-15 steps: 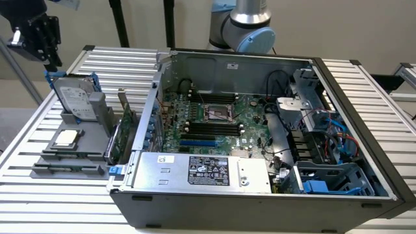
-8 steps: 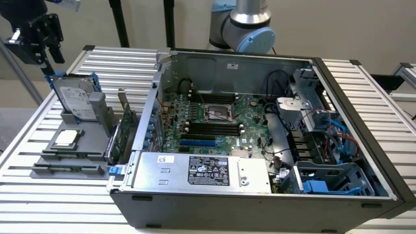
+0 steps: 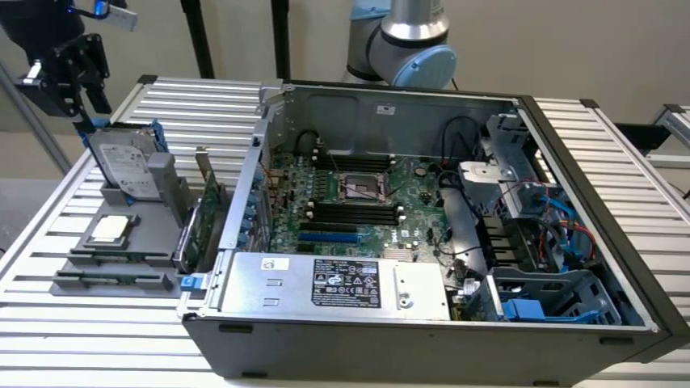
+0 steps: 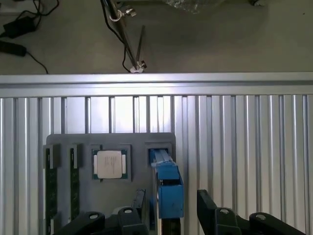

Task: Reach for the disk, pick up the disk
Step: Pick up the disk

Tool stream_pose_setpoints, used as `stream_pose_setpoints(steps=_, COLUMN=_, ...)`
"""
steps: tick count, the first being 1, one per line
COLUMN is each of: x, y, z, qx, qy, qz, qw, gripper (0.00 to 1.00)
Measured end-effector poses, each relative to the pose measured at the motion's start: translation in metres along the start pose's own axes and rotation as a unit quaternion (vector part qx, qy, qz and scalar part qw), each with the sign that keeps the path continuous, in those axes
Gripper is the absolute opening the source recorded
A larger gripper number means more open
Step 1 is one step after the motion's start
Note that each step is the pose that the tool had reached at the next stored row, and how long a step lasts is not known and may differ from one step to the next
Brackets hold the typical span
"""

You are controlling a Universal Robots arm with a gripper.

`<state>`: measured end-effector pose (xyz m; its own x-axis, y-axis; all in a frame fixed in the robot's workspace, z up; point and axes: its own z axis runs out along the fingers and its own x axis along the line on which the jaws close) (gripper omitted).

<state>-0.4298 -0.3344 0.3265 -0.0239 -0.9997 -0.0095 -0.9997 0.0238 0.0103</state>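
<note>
Exterior view: black gripper (image 3: 86, 109) poised just above the upper corner of the disk (image 3: 121, 162), apart from it. The disk stands on edge in a grey holder (image 3: 151, 242) near the table (image 3: 603, 145) edge on the exterior view's left, label face showing, blue rail along one side. A small square chip (image 3: 111, 229) lies flat in a recess of the holder, beside the disk. An open computer case (image 3: 431, 339) sits mid-table, just beside the holder. Wrist view: the disk (image 4: 166, 188) is seen edge-on, blue rail uppermost. The fingers (image 4: 208, 203) are spread wide, one on each side of the disk, a gap left on both sides. The chip (image 4: 111, 164) sits beside the disk, with two memory sticks (image 4: 50, 181) slotted beyond it.
</note>
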Motion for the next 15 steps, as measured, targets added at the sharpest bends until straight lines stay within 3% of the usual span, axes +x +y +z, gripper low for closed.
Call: stream_pose_setpoints(steps=15, x=0.000, y=-0.0002, z=0.0273, qx=0.0001, qy=-0.0001, qz=0.000, qw=1.0000, gripper=0.54)
